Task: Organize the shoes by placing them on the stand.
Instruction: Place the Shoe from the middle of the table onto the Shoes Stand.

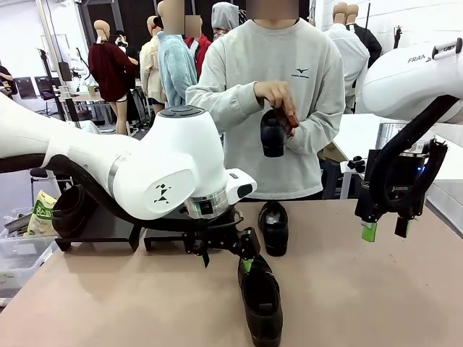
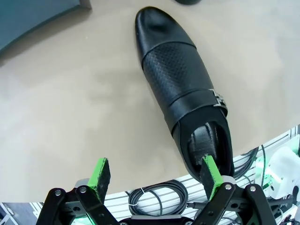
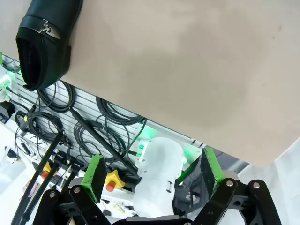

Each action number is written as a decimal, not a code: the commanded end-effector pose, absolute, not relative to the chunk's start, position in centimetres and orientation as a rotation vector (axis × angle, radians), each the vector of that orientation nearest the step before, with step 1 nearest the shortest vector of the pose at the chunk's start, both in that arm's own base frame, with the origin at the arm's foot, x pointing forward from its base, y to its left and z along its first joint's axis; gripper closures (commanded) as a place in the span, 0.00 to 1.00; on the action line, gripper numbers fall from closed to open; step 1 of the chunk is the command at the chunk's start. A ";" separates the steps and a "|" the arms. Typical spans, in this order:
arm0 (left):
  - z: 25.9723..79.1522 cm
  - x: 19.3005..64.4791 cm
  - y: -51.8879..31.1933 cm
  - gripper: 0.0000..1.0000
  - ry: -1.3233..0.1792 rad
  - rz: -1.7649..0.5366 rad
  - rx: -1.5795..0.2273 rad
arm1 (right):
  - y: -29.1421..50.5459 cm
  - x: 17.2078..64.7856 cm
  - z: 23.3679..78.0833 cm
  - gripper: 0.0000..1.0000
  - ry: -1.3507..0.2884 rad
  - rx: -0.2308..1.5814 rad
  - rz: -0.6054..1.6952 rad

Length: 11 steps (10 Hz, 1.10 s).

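Shoe (image 2: 180,89) heel behind left gripper (image 2: 153,160) (partly), one stand (image 1: 108,225) arm-covered

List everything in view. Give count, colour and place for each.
Near shoe: one, glossy black, at the table's near edge.
Middle shoe: one, black, at the table's far edge.
Held shoe: one, black, raised above the far edge.
Shoe on a stand: apparently one, black, far left.
Stands: two, black, on the table's left side.
Table: one, tan.
Bag: one, green and white, in a clear bin left of the table.
Person's hand: one, grey sleeve, gripping the held shoe.
Left gripper: one, black with green pads, jaws open over the near shoe's heel.
Right gripper: one, same colours, jaws open above the table's right side.
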<state>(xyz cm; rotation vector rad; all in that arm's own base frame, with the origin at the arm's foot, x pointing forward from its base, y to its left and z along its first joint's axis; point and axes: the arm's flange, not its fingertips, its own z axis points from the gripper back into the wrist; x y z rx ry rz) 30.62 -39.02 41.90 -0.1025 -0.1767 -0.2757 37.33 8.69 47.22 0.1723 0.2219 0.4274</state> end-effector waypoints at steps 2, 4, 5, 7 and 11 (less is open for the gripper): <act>40.7 29.9 -39.7 0.00 -0.127 -0.219 -0.090 | 8.9 37.5 47.5 0.00 0.223 0.171 0.411; 39.8 29.6 -39.9 0.00 -0.082 -0.193 -0.113 | 8.9 37.5 47.5 0.00 0.223 0.171 0.411; 39.6 29.5 -40.0 0.00 -0.079 -0.194 -0.123 | 8.9 37.5 47.5 0.00 0.223 0.171 0.411; 38.7 29.1 -40.3 0.00 -0.006 -0.189 -0.146 | 8.9 37.5 47.5 0.00 0.223 0.171 0.411; 35.2 29.4 -40.7 0.00 0.108 -0.157 -0.136 | 8.9 37.5 47.5 0.00 0.223 0.171 0.411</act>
